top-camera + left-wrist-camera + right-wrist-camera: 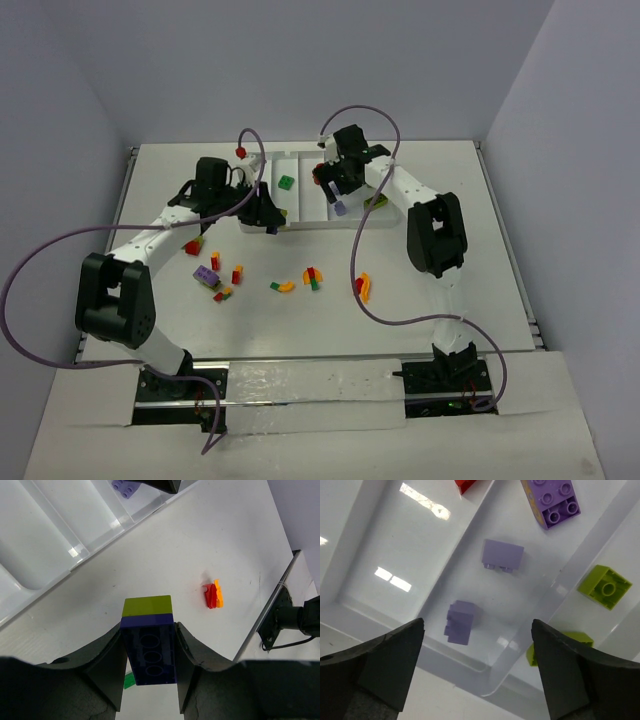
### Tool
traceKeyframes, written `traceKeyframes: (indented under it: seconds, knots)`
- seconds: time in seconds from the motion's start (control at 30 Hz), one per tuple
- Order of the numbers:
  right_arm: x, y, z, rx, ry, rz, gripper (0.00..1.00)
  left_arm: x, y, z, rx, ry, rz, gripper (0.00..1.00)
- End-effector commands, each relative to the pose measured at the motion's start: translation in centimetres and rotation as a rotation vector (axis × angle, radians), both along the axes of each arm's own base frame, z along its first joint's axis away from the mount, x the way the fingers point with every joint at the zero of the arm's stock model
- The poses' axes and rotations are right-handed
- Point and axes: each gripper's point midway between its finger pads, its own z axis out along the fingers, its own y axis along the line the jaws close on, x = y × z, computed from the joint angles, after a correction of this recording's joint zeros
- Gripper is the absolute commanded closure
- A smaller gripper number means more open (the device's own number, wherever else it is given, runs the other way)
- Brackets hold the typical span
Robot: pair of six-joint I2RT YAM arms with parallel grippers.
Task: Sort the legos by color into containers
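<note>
My left gripper [268,216] is shut on a dark purple brick [148,652] with a lime green brick [147,605] stuck on its end, held above the table just in front of the white tray [305,226]. My right gripper [337,197] is open and empty over the tray's purple compartment, where three purple bricks lie [503,555] [460,621] [552,500]. Lime bricks [604,586] lie in the compartment beside it, a red one [465,485] on the other side. A green brick [287,182] lies in a middle compartment.
Loose bricks lie on the table in front of the tray: red [190,247], purple [207,278], red and orange [237,273], green and orange [281,286], [313,277], [362,287]. The left wrist view shows a red-orange pair [213,594] and the table's edge [280,587].
</note>
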Motion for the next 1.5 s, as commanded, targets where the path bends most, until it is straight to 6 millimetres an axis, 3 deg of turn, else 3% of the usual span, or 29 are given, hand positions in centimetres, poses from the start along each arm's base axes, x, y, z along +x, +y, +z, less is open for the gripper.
traceKeyframes:
  seconds: [0.0, 0.13, 0.17, 0.2, 0.27, 0.43, 0.6, 0.87, 1.1, 1.47]
  knots:
    - [0.2, 0.7, 5.4, 0.084, -0.076, 0.016, 0.02, -0.5, -0.5, 1.3, -0.090, 0.013, -0.063, 0.99]
    - [-3.9, 3.9, 10.1, 0.282, -0.066, 0.212, 0.04, -1.7, -0.8, 3.2, -0.263, 0.075, -0.155, 0.98]
    - [-5.5, 4.1, 10.0, 0.313, -0.041, 0.251, 0.04, -1.9, -0.9, 3.7, -0.292, 0.078, -0.172, 0.98]
    - [-6.8, 4.5, 12.6, 0.354, -0.086, 0.305, 0.07, -2.5, -0.9, 3.7, -0.322, 0.121, -0.174, 0.98]
    - [-9.4, 5.4, 14.4, 0.424, -0.072, 0.385, 0.11, -3.4, -1.2, 4.4, -0.371, 0.113, -0.222, 0.98]
    - [-16.2, 8.4, 16.9, 0.653, 0.132, 0.522, 0.25, -5.1, -1.0, 5.2, -0.386, 0.016, -0.278, 0.97]
    - [-20.0, 10.4, 17.3, 0.789, 0.290, 0.571, 0.29, -6.9, -0.8, 6.4, -0.404, -0.107, -0.346, 0.97]
    - [-23.3, 12.1, 16.7, 0.871, 0.456, 0.603, 0.28, -8.0, -1.3, 6.7, -0.351, -0.213, -0.423, 0.96]
    - [-23.8, 12.7, 17.3, 0.915, 0.506, 0.633, 0.28, -9.9, -2.6, 6.2, -0.328, -0.208, -0.495, 0.97]
    - [-24.3, 13.0, 15.6, 0.855, 0.504, 0.649, 0.31, -10.4, -3.2, 7.1, -0.355, -0.190, -0.522, 0.97]
